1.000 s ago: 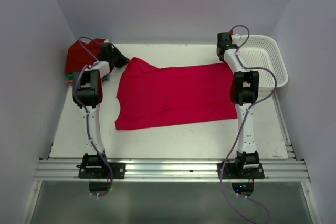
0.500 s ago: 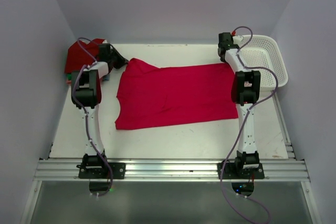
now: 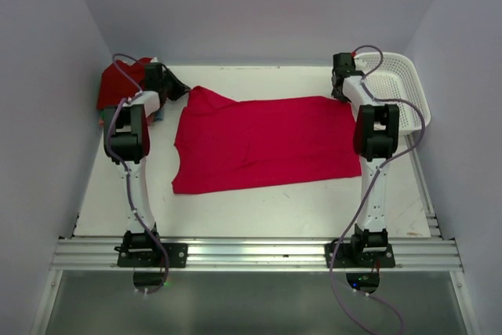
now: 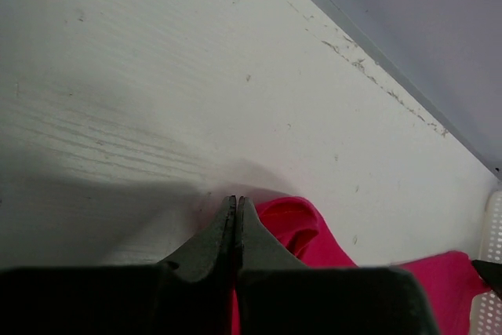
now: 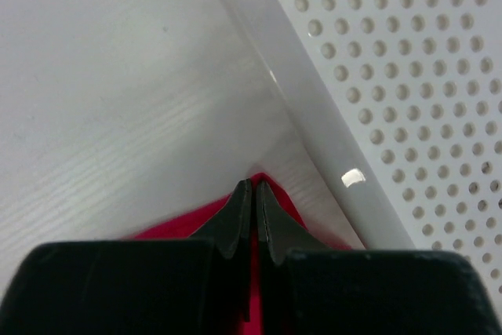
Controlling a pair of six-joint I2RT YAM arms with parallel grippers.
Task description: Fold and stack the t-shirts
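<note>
I have the crimson t-shirt (image 3: 263, 143) spread flat across the middle of the table (image 3: 259, 202), its long side running from 9 to 3 o'clock in the overhead view. The left gripper (image 4: 235, 203) sits at the shirt's 11 o'clock corner with its jaws pressed together. The wrist view shows pink cloth bunched at the tips and running in between them, so I read it as pinching that corner. The right gripper (image 5: 252, 187) is at the 1 o'clock corner, jaws likewise closed with a red sliver caught in the slit. It is just beside the wall of the white perforated basket (image 5: 376, 76), which stands at 2 o'clock on the table. At 10 o'clock, behind the left arm (image 3: 129, 135), lies a stack of folded t-shirts (image 3: 118, 84), dark red on top; the layers beneath are too hidden for me to call.
</note>
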